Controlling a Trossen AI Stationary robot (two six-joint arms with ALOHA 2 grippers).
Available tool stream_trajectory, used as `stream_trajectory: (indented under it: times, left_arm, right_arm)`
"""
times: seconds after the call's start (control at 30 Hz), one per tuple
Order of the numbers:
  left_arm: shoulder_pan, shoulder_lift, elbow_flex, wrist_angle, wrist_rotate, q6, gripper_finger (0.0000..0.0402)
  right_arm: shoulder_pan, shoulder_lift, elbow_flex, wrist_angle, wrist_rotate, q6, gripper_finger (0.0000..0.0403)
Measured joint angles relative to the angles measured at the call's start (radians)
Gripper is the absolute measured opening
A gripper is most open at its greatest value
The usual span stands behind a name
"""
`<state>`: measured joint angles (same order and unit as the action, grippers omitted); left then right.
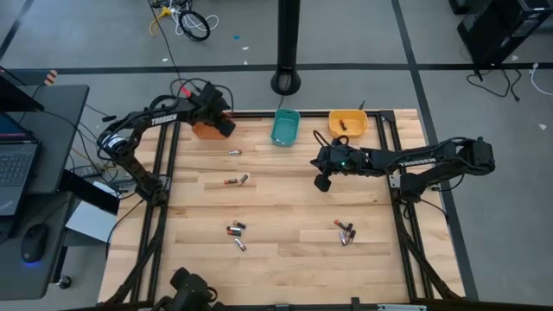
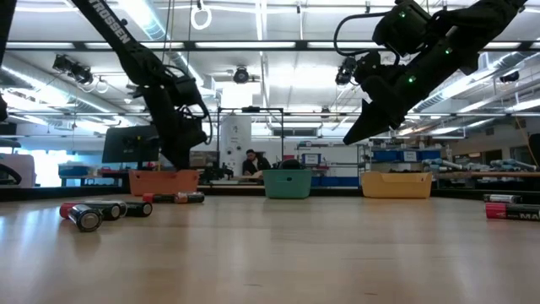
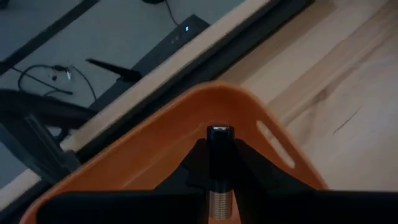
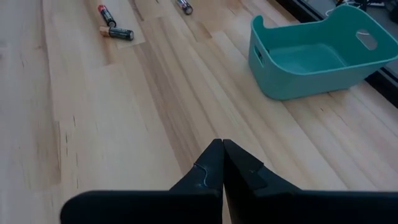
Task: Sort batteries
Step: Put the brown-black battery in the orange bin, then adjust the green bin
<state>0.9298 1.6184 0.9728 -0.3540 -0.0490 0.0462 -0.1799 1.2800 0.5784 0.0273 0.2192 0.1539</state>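
At the far left of the table, the left gripper hangs over the orange bin, its fingers clamped on a battery. In the left wrist view the cell stands on end between the fingers, its dark cap pointing at the bin's inside. This looks like the drop step: one cell carried to its bin and not yet let go. The next move should be simple, parting the fingers so the cell falls inside the rim; from these views the gripper seems well placed above the bin, so little shifting should be needed.

The loose batteries lie on the table: one just near of the orange bin, a pair toward the middle, a cluster at near left and another cluster at near right. The teal bin at far centre shows empty in the right wrist view.

The right gripper hovers right of centre, fingers pressed together and holding nothing. The yellow bin at far right has one dark cell in it. For its next pick, the right arm would have to open and come down on one of the loose cells.
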Motion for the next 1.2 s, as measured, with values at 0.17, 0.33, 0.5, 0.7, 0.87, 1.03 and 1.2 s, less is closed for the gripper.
stream_trajectory:
  times: [0.17, 0.33, 0.5, 0.7, 0.87, 1.03, 1.2]
  left_arm:
    - [0.000, 0.000, 0.001, -0.016, -0.001, -0.011, 0.0048]
    - [0.000, 0.000, 0.001, -0.023, -0.002, -0.032, 0.0067]
    - [0.000, 0.000, 0.001, -0.050, -0.002, -0.066, 0.0072]
    - [0.000, 0.000, 0.001, -0.070, -0.005, -0.076, 0.0082]
    - [0.000, -0.001, 0.001, -0.074, -0.010, -0.053, 0.0108]
    - [0.000, 0.011, 0.001, -0.076, -0.052, -0.004, 0.0129]
    - [-0.008, 0.004, 0.020, -0.100, -0.180, 0.070, 0.0108]
  right_arm:
    - [0.000, 0.000, 0.000, 0.000, 0.000, 0.000, 0.0012]
    - [0.000, 0.000, 0.000, 0.000, 0.000, 0.000, 0.0012]
    - [0.000, 0.000, 0.000, 0.000, 0.000, 0.000, 0.0012]
    - [0.000, 0.000, 0.000, 0.000, 0.000, 0.000, 0.0012]
    - [0.001, 0.000, 0.000, 0.000, 0.000, 0.000, 0.0012]
    - [0.001, 0.000, 0.000, 0.000, 0.000, 0.000, 0.0012]
    - [0.001, 0.000, 0.000, 0.000, 0.000, -0.011, 0.0012]
